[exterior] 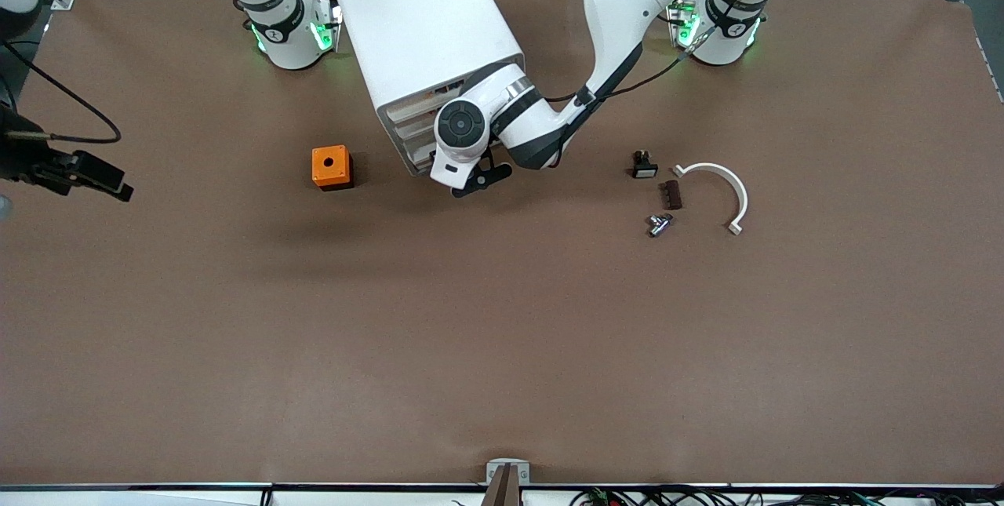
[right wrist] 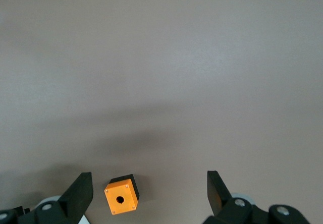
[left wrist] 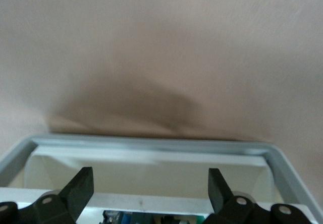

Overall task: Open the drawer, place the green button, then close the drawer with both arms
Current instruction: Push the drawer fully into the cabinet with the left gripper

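The white cabinet (exterior: pixel 423 35) stands between the two arm bases. My left gripper (exterior: pixel 478 179) is at its front and hides part of the drawer fronts. In the left wrist view I cannot tell whether any drawer stands pulled out, or which. My left gripper (left wrist: pixel 150 183) is open and empty at the drawer fronts. My right gripper (right wrist: pixel 149 183) is open and empty, held high over the table with the orange cube below it. The green button is not in view.
An orange cube with a black hole (exterior: pixel 331 167) sits beside the cabinet toward the right arm's end, and also shows in the right wrist view (right wrist: pixel 121 198). Toward the left arm's end lie a small black part with a white face (exterior: pixel 644 165), a brown piece (exterior: pixel 671 194), a metal fitting (exterior: pixel 660 223) and a white curved piece (exterior: pixel 738 185).
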`<act>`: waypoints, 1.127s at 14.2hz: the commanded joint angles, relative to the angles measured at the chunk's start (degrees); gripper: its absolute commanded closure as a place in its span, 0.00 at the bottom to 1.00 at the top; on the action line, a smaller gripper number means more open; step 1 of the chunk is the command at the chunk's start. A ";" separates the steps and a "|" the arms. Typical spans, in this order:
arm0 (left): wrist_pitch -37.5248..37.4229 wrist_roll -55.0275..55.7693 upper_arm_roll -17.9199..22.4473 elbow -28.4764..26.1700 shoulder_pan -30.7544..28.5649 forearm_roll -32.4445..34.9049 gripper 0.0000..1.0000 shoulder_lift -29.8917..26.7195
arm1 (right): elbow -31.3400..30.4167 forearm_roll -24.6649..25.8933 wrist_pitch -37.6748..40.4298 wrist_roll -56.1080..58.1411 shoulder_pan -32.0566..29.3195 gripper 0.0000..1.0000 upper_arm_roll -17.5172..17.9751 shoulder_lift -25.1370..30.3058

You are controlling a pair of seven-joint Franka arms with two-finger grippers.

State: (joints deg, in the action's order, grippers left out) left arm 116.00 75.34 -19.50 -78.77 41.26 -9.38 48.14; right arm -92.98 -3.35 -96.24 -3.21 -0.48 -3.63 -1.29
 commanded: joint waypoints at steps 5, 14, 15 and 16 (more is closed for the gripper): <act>1.59 -2.21 -0.81 -2.00 -0.74 -8.64 0.00 -0.24 | -5.10 -0.35 -0.35 1.01 -0.93 0.00 1.00 6.74; 1.16 -2.65 1.39 -1.65 -6.18 -4.69 0.00 -6.47 | -7.13 0.79 -3.34 2.60 -0.93 0.00 1.17 8.15; 0.46 -2.57 1.48 -1.39 -8.10 -4.16 0.00 -7.96 | -7.04 0.80 -3.34 2.42 -0.93 0.00 1.17 8.15; -0.24 -2.74 1.39 -1.30 -10.91 -4.07 0.00 -9.72 | -6.43 0.80 -3.08 2.33 -0.93 0.00 1.17 7.97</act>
State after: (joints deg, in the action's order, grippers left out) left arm 117.51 73.20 -18.25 -78.66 34.21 -14.45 43.08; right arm -98.95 -3.04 -98.97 -1.62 -0.48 -3.16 5.73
